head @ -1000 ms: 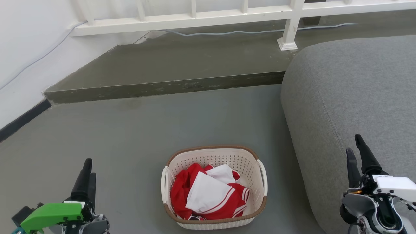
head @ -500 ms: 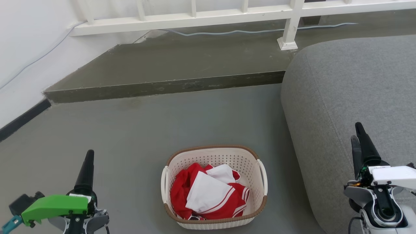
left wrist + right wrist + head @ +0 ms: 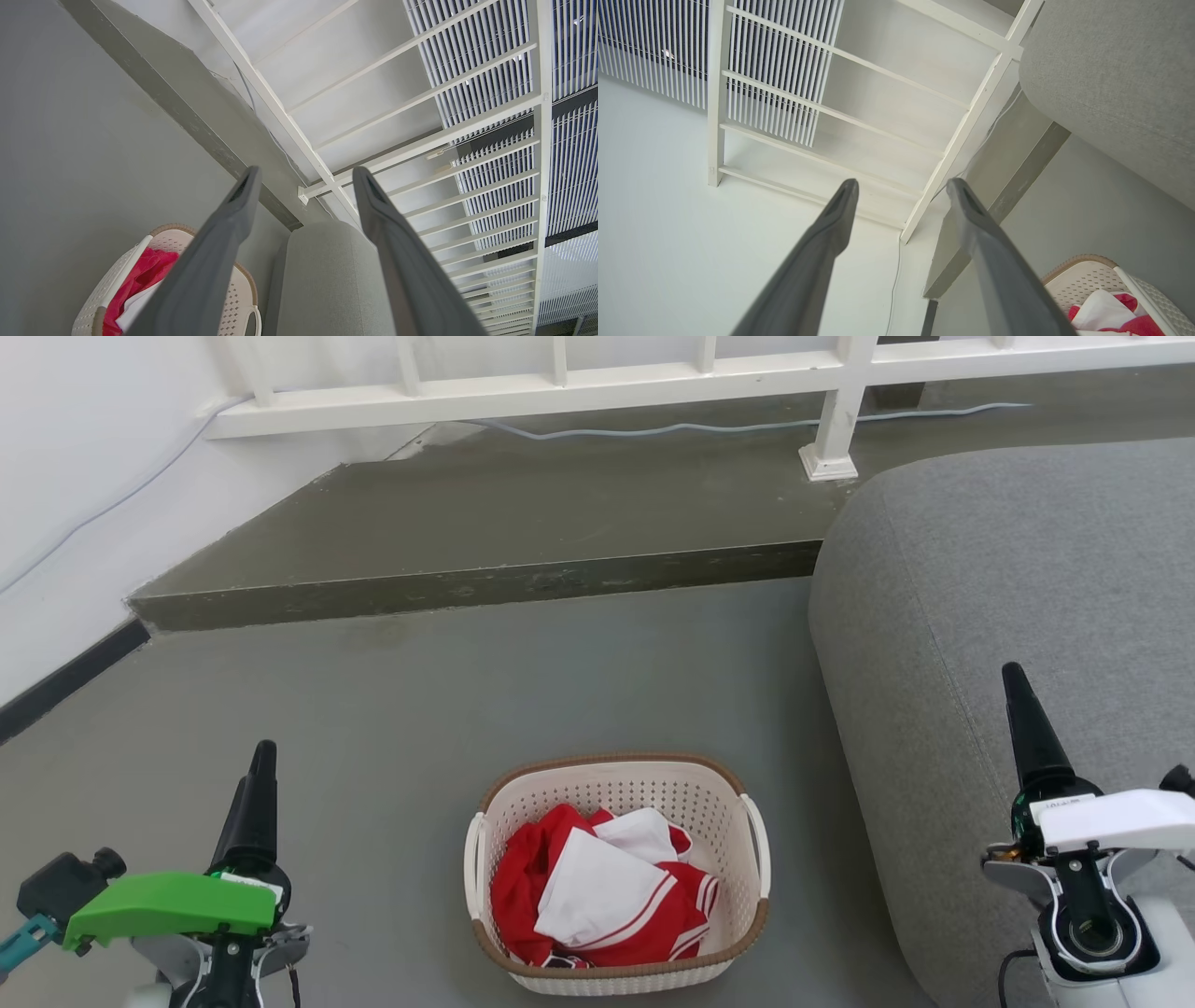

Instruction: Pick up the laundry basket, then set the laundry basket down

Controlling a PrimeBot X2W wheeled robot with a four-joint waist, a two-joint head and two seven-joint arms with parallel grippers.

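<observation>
left tool point(image 3: 262, 756) and right tool point(image 3: 1013, 677) hover with jaws parted and empty, well apart on either side of the laundry basket point(image 3: 607, 759). the basket sits on the floor point(image 3: 401, 709) beside a grey sofa point(image 3: 1008, 569), with red-and-white clothes point(image 3: 597, 896) inside. a clean lift likely means each tool drops to a white side handle point(image 3: 758, 840) and both close together, keeping the basket level. beyond lie a step point(image 3: 467, 588) and a white railing point(image 3: 560, 387).
</observation>
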